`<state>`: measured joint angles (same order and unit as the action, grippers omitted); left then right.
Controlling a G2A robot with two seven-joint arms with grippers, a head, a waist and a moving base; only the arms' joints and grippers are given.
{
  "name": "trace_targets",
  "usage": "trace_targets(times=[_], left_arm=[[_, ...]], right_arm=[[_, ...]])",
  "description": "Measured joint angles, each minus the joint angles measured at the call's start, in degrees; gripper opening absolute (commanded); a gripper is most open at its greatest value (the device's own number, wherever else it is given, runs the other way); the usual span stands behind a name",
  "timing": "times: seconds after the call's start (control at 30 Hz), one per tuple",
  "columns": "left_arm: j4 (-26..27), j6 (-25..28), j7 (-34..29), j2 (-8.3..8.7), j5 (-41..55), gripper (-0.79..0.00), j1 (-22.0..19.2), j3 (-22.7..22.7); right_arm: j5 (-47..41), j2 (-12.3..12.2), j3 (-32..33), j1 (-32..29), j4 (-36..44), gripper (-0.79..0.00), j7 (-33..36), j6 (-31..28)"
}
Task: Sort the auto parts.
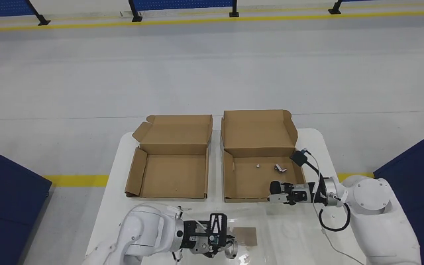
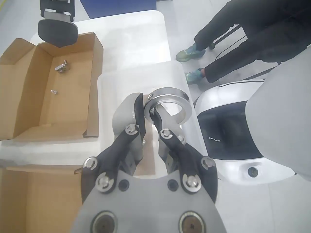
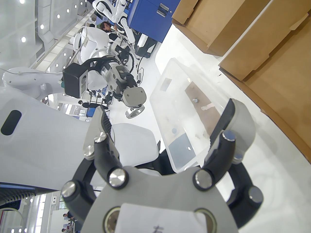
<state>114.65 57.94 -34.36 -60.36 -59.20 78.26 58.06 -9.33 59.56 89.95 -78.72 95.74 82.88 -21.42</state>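
Left gripper point(image 2: 148, 116) has the metal ring point(image 2: 170, 92) pinched by its wall, one finger inside and one outside, held up over the clear bin point(image 2: 136, 78). Right gripper point(image 3: 165, 120) hangs wide open by the front edge of the right box point(image 1: 258, 129), which holds small metal parts point(image 2: 62, 67). The left box point(image 1: 173, 136) sits beside it.

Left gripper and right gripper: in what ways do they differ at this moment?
The left gripper is shut on a metal ring, one finger inside it and one outside; the right gripper is open and holds nothing. The left gripper is at the clear bin, while the right gripper is at the near edge of the cardboard box with small parts. Both share the same two-finger build.
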Motion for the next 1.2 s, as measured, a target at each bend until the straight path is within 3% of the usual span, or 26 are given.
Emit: trace_targets(times=[0.07,0.23,0.5,0.73,0.97,1.2], left_arm=[[-0.57,0.05,3.61,0.14,0.03,-0.785,-0.26,0.61],[-3.03,0.07,21.27,1.84,-0.72,-0.785,-1.51,-0.52],[-10.42,0.06,53.72,6.48,-21.45,-0.785,-3.28,-2.43],[-16.95,-0.81,81.25,9.14,-37.3,-0.785,-4.9,-3.61],[-17.56,-13.86,94.58,11.76,-39.44,-0.785,-7.62,-11.03],[-18.62,-27.11,107.86,15.56,-38.84,-0.785,-15.37,-23.44]], right_arm=[[0.0,0.0,0.0,0.0,0.0,0.0,0.0,0.0],[0.0,0.0,0.0,0.0,0.0,0.0,0.0,0.0],[0.0,0.0,0.0,0.0,0.0,0.0,0.0,0.0],[0.0,0.0,0.0,0.0,0.0,0.0,0.0,0.0],[0.0,0.0,0.0,0.0,0.0,0.0,0.0,0.0],[0.0,0.0,0.0,0.0,0.0,0.0,0.0,0.0]])
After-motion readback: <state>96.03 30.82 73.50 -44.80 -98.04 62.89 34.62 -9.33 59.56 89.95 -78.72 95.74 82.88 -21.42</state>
